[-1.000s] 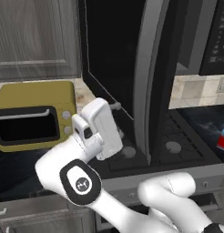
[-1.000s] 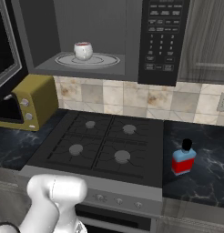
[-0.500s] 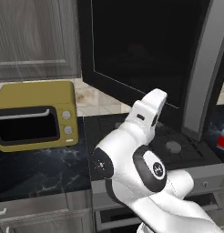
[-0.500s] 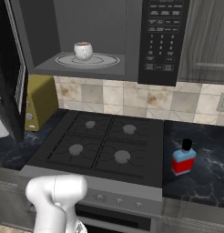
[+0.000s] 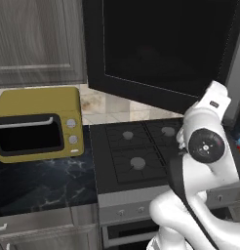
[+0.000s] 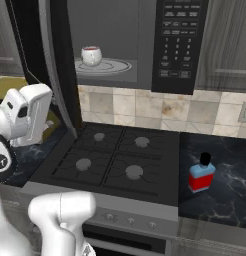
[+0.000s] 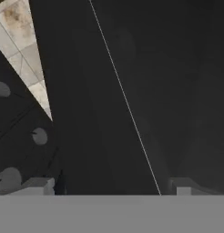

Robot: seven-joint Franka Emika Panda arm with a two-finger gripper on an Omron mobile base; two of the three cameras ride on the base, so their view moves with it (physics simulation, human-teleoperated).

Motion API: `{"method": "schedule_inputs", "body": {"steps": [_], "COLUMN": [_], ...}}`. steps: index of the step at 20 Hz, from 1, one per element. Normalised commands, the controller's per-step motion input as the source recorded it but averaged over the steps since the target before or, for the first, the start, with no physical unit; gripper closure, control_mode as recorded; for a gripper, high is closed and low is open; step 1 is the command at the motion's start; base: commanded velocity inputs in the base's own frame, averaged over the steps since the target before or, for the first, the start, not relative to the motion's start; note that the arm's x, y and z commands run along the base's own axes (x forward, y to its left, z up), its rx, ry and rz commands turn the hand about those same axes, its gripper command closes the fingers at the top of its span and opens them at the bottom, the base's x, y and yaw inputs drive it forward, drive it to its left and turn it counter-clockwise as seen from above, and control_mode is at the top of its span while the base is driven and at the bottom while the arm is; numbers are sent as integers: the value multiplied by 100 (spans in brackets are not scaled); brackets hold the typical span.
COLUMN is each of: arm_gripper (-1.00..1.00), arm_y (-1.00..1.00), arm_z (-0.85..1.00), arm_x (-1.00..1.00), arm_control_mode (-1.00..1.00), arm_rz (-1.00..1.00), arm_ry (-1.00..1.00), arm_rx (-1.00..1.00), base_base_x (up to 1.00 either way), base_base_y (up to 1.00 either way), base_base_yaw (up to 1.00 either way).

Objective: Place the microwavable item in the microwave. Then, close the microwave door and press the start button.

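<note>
The white mug [image 6: 91, 55] with its reddish-brown inside sits upright on the round glass turntable [image 6: 106, 66] inside the microwave [image 6: 126, 42], left of the plate's middle. The black keypad panel [image 6: 177, 42] runs down the right side of the cavity. The microwave door [image 5: 158, 51] is partly swung: in the left base view its wide black panel with the dark window faces the camera and hides the cavity, while in the right base view it shows edge-on [image 6: 55, 65] at the cavity's left side, with the opening in plain sight.

The end effector [image 7: 109, 184] is close up against the door's dark face; in the hand view its two finger tips [image 7: 38, 185] stand wide apart at the bottom, nothing between them, so it is open and empty. The white hand [image 6: 30, 115] hangs at the outer side of the door, over the left part of the cooktop [image 6: 117, 160].

On the dark marble tabletop [image 5: 39, 183] left of the cooktop stands the yellow oven [image 5: 39, 122]. To the right of the cooktop stands the red and blue bottle [image 6: 202, 173] with a black cap, upright
</note>
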Motion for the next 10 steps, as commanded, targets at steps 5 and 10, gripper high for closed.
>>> {"method": "schedule_inputs", "body": {"steps": [5, 10], "arm_gripper": [-100, -100], "arm_y": [-23, -11], "arm_z": [37, 31], "arm_x": [65, 74], "arm_control_mode": [-100, -100], "arm_rz": [11, 8], "arm_ry": [14, 14], "arm_rx": [2, 0], "base_base_x": [0, 0], "base_base_y": [0, 0], "base_base_yaw": [0, 0]}}
